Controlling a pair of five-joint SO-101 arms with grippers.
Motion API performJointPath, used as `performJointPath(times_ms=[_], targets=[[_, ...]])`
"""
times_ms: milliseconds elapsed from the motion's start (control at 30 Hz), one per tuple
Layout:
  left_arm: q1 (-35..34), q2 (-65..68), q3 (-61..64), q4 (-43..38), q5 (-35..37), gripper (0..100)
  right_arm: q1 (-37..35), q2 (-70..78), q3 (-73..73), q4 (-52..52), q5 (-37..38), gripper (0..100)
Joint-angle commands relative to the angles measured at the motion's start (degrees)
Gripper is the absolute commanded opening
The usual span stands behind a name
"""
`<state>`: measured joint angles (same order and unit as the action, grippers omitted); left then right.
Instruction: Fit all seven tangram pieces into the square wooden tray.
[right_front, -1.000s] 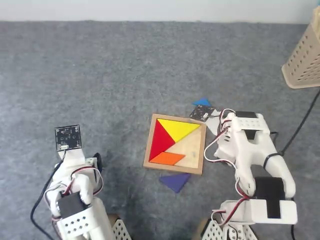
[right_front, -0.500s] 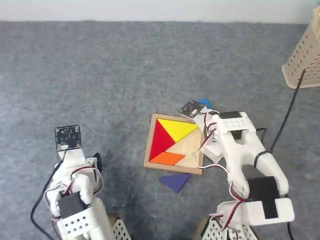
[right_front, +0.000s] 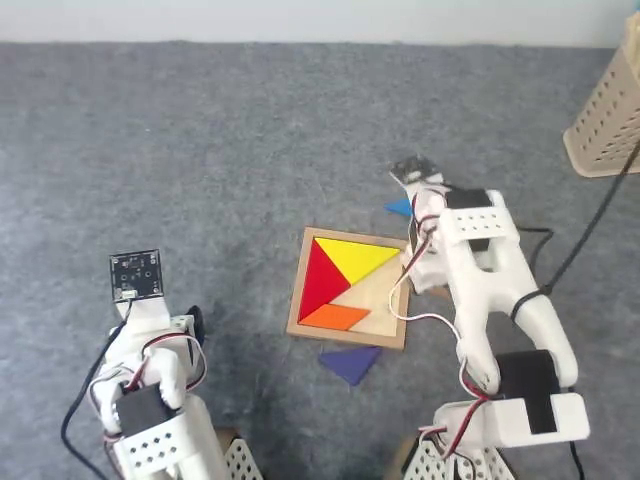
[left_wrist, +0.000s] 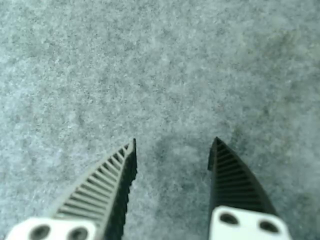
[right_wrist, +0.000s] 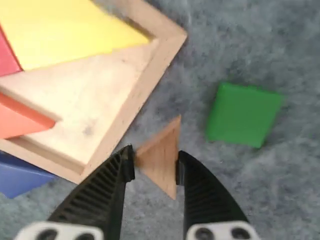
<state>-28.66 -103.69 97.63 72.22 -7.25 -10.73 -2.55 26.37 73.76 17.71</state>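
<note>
The square wooden tray (right_front: 300, 290) lies mid-table and holds a yellow triangle (right_front: 355, 258), a red triangle (right_front: 318, 280) and an orange piece (right_front: 335, 317); its right part is bare wood. In the right wrist view my right gripper (right_wrist: 154, 152) is shut on a small wood-coloured triangle (right_wrist: 162, 162) just outside the tray's corner (right_wrist: 165, 50). A green square (right_wrist: 242, 114) lies on the carpet beyond it. A dark blue triangle (right_front: 350, 363) sits near the tray's front edge, and a small blue triangle (right_front: 400, 208) behind it. My left gripper (left_wrist: 172, 142) stands open over bare carpet.
A beige slotted basket (right_front: 610, 110) stands at the far right edge. The left arm (right_front: 150, 390) is folded at the front left, well away from the tray. The right arm (right_front: 480, 270) covers the carpet to the right of the tray. Grey carpet spreads across the back and left.
The right arm swung toward the tray, then stretched farther back, so its wrist camera now sits beyond the tray's far right corner. The left arm has not moved.
</note>
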Motion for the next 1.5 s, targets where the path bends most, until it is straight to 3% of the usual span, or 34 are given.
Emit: performJointPath(times_ms=[0,200,400,767,900,1000,1233,1467], targets=[[0.0,-0.7,-1.1,0.2,0.5,23,-3.6,-2.7,-7.5,3.2,0.2,1.7],[0.0,-0.7,-1.1,0.2,0.5,23,-15.1,-2.1,-10.5,4.7,0.4,2.0],[0.0,-0.7,-1.1,0.2,0.5,23,-19.0,-2.1,-10.5,-0.5,-21.3,2.0],[0.0,-0.7,-1.1,0.2,0.5,23,-23.3,7.0,-10.6,-15.9,-38.0,2.2],[0.0,-0.7,-1.1,0.2,0.5,23,-24.3,10.3,-11.8,-16.5,-44.3,2.2],[0.0,-0.7,-1.1,0.2,0.5,23,-25.6,10.3,-12.8,-14.3,-45.5,4.7],[0.0,-0.7,-1.1,0.2,0.5,23,-30.0,10.8,-12.8,-12.8,-45.2,23.5],[0.0,-0.7,-1.1,0.2,0.5,23,-27.1,7.6,-13.5,-10.5,-44.3,25.2]])
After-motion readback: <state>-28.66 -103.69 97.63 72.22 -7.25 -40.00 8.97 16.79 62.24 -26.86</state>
